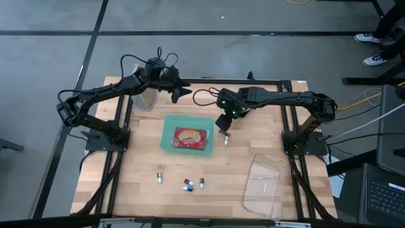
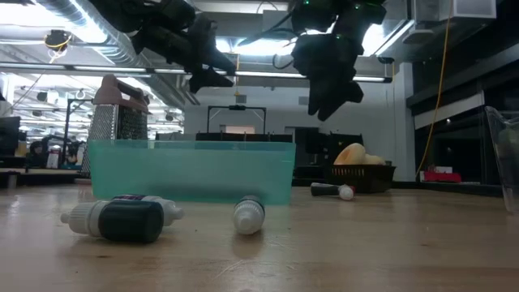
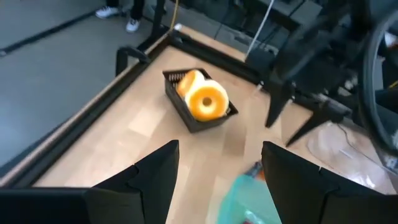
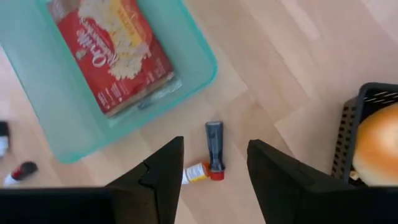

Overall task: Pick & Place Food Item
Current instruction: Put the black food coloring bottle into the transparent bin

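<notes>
While both grippers hang released and empty, the red food packet [image 1: 191, 137] lies inside the teal bin [image 1: 168, 135] at frame centre.
Right gripper [image 1: 223, 130] hovers beside the bin's right edge; left gripper [image 1: 181, 92] hangs upper left.

Even overhead light, soft shadows, left wrist view motion-blurred, low view backlit
</notes>
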Robot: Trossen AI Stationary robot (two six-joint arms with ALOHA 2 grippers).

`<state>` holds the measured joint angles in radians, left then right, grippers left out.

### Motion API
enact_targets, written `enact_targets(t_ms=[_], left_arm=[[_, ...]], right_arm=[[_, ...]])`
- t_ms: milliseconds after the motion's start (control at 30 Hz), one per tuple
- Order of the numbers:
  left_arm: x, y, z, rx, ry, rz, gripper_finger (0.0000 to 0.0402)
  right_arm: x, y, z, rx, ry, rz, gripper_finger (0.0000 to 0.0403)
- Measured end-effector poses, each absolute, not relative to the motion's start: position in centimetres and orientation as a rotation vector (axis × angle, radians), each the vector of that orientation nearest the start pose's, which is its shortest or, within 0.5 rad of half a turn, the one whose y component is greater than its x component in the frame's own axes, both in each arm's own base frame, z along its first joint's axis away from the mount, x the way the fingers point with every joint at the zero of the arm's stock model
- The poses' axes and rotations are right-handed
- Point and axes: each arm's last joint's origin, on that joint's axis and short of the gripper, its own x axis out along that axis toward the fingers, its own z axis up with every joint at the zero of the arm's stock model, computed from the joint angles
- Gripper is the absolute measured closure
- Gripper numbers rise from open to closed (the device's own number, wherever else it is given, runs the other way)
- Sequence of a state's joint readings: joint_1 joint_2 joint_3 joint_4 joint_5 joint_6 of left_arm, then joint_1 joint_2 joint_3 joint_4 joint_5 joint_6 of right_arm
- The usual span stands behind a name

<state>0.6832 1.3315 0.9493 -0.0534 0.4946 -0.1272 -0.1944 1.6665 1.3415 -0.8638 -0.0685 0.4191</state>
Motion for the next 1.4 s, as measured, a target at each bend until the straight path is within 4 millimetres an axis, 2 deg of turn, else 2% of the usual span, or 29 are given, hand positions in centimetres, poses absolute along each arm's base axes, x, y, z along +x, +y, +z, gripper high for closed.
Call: enact_targets(t_ms=[333,533,933,1400], left_arm=[[22.1,19.9,29.9,-0.382,0.191,0.332,0.0178],[21.0,21.1,30.3,-0.410,0.140,0.359,0.0178],[20.8,21.2,30.1,-0.438,0.149,0.328,0.0178],[20.8,21.2,30.0,-0.455,0.164,0.322,0.0178]], right_arm=[[32.0,-5.3,22.7,0.507,1.202,-0.348,0.0227],[32.5,-4.7,22.2,0.517,1.171,-0.308,0.0227],[34.0,-4.9,18.6,0.524,1.260,-0.285,0.0227],[34.6,-4.9,17.1,0.525,1.285,-0.252,0.0227]])
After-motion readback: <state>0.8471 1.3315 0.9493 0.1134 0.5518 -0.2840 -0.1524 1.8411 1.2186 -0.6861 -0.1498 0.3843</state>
